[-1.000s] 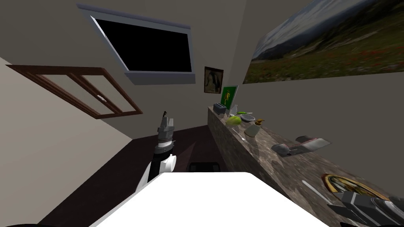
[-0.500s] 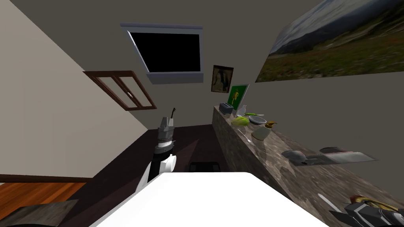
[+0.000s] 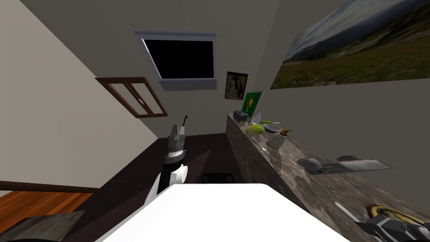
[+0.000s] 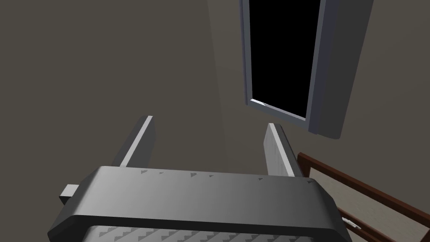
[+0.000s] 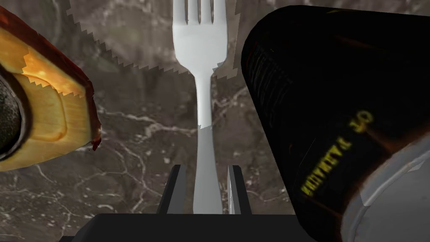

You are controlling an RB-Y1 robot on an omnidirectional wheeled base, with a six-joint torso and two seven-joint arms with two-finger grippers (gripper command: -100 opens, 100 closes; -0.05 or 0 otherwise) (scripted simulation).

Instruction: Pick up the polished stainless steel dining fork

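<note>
The fork (image 5: 203,105), drawn pale grey, lies flat on the dark marbled tabletop (image 5: 138,138). Its long axis runs straight out from the right hand (image 5: 205,168), with the tines pointing away from the hand and the handle's end back between the fingers. In the head view the fork (image 3: 342,209) shows as a thin pale sliver running along the tabletop's length, just inside the front edge.

Close on one side of the fork sits a dish (image 5: 54,113) with a yellow-orange face and a dark red rim. On the other side of the fork, nearly as close, is a black cylinder (image 5: 336,105) with yellow lettering and a grey end. The two leave a narrow lane of bare marble around the fork.

Well beyond the fork's tines, the head view shows a grey flat-bladed utensil (image 3: 348,164), then a soap dispenser (image 3: 277,140), a green leafy lump (image 3: 255,129), a bowl (image 3: 273,127) and a toaster (image 3: 240,115).

The right hand reaches low along the fork's axis, fingers drawn in narrow and standing just clear of the handle's two sides.

The left hand (image 4: 210,122) is held up over the dark floor, far from the fork, its fingers spread wide with nothing between them.
</note>
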